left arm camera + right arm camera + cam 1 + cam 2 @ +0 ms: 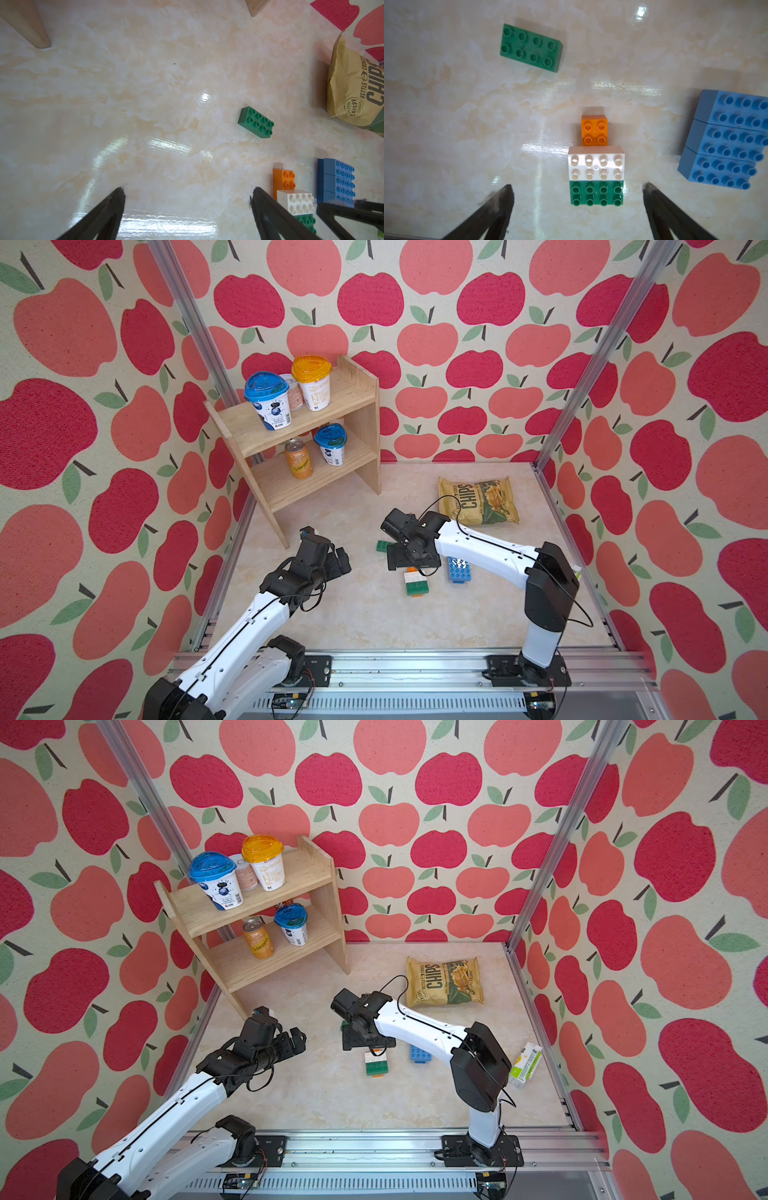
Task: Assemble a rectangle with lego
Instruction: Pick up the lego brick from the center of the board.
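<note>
Near the table's middle the lego form a short column: an orange 2x2 brick (594, 130), a white 2x4 (596, 164) and a green 2x4 (597, 193), edge to edge; this column (416, 584) shows in both top views. A loose green 2x4 (531, 48) lies apart, tilted. Three blue 2x4 bricks (724, 141) sit side by side to the right. My right gripper (577, 186) hovers open above the column's green end, holding nothing. Open too, my left gripper (187, 190) hangs over bare table left of the bricks.
A wooden shelf (307, 435) with cups and a can stands at the back left; its foot (27, 25) is near my left arm. A chips bag (478, 501) lies behind the bricks. A green-and-white carton (525, 1065) rests by the right wall.
</note>
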{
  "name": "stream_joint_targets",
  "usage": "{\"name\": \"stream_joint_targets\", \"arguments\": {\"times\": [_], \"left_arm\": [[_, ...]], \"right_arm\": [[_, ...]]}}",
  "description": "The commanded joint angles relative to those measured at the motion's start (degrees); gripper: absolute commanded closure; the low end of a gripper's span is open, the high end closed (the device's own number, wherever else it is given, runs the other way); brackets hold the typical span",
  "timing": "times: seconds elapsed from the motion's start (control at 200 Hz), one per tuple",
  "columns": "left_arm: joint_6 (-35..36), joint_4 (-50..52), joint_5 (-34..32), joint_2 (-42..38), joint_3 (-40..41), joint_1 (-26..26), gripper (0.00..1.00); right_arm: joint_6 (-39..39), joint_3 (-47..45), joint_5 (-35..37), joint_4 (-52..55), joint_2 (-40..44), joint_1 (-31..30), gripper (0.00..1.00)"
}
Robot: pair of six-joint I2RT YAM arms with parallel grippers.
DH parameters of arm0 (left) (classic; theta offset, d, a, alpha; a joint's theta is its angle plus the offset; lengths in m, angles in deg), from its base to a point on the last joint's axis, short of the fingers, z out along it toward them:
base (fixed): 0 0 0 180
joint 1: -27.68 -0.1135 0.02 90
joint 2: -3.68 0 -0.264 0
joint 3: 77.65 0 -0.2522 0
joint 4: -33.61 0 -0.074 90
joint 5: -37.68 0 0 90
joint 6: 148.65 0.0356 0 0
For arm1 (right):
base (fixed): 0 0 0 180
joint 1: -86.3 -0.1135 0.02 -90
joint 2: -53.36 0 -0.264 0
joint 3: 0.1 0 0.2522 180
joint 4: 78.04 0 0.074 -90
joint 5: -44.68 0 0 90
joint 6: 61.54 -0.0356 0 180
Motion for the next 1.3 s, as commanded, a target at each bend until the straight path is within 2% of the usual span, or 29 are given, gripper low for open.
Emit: {"name": "stream_joint_targets", "arguments": {"times": [0.0,0.3,0.52,0.71,1.021,1.296], "left_arm": [[1.57,-0.32,-1.56,-0.16,-1.42,-0.28,0.03],[2.35,-0.48,-1.31,0.36,-1.12,-0.28,0.02],[2.42,-0.66,-1.4,0.06,-0.65,-0.28,0.03],[2.33,-1.26,-1.31,0.24,-0.4,-0.28,0.03],[1.92,-1.4,-1.31,0.5,-0.08,-0.3,0.03],[1.82,-1.72,-1.22,0.8,-0.05,-0.28,0.03]], "right_arm": [[3.88,8.83,5.06,2.89,-7.87,0.62,0.0],[6.39,31.93,6.57,5.63,-26.53,3.08,0.0],[5.6,40.32,4.35,8.57,-35.08,3.8,0.0],[4.24,35.52,2.24,7.91,-34.86,4.1,0.0],[1.91,19.37,-1.33,-0.54,-26.46,4.19,0.01],[2.86,16.0,-2.92,-4.23,-25.0,4.86,0.1]]}}
